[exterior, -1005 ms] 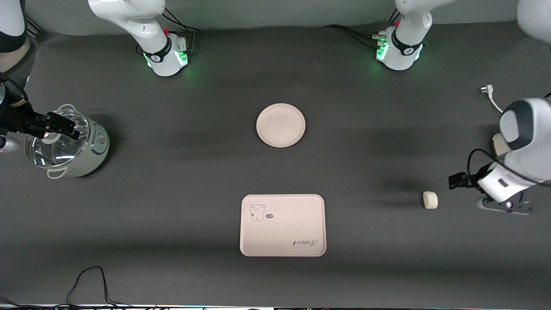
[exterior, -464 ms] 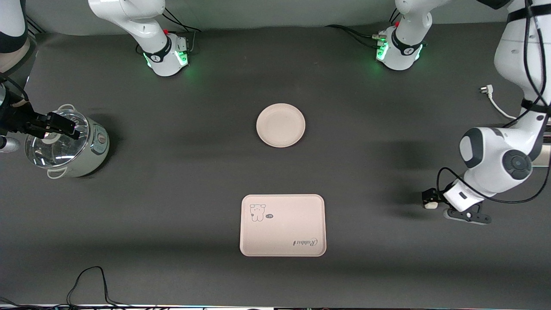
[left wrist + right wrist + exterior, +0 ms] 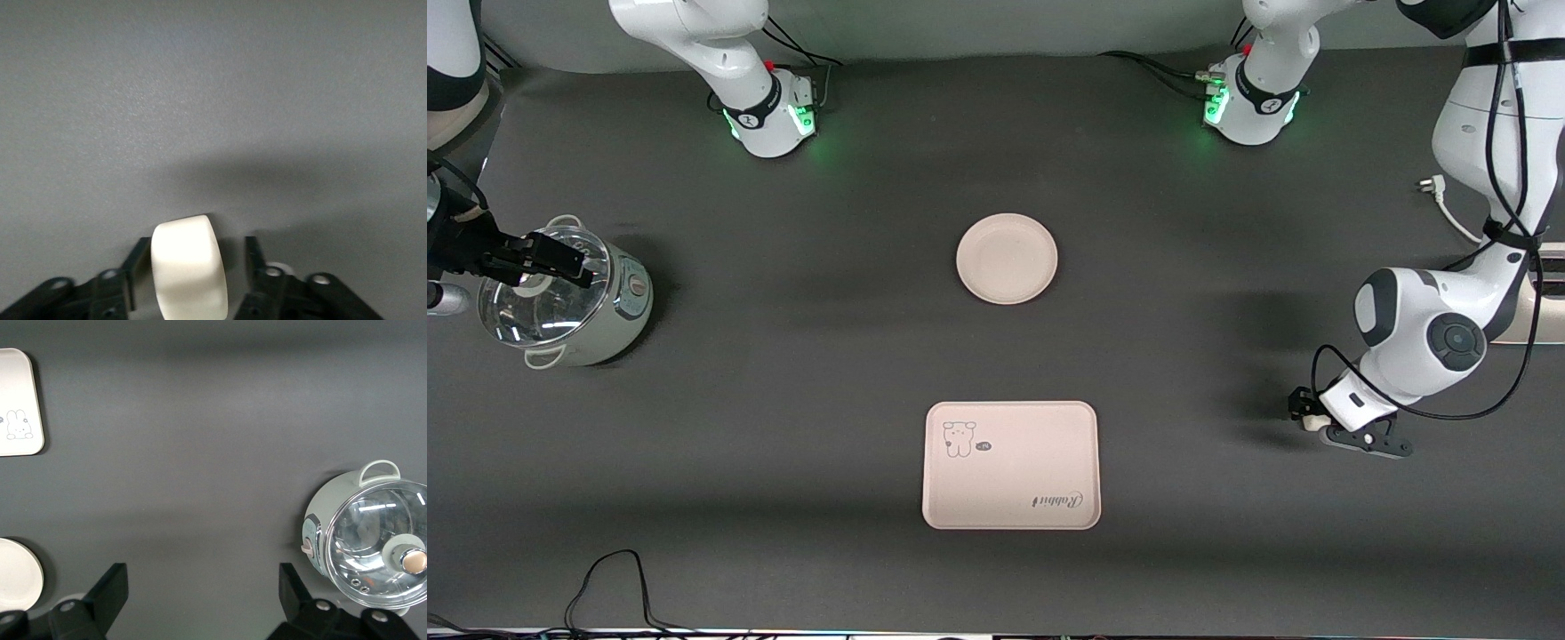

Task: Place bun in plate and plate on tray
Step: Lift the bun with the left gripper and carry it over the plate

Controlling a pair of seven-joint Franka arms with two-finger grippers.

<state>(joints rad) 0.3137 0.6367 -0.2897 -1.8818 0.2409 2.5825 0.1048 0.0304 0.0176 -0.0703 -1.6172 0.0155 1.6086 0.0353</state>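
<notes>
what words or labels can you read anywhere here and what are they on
"Rabbit": script on the tray, at a corner, upside down in the front view.
A small dark tag beside the tray's cartoon animal: too small to read.
The cooker's front dial: no readable marks.

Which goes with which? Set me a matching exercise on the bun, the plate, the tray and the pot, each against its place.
Things:
1. bun
2. plate
3. tray
4. pot

Places:
A. at the right arm's end of the table, glass lid on, by the open right gripper
B. between the fingers of the left gripper, at the left arm's end of the table
C. mid-table, bare, farther from the front camera than the tray
D. mid-table, nearest the front camera, printed with a cartoon animal

Pairs: 1-B, 2-C, 3-D, 4-A
</notes>
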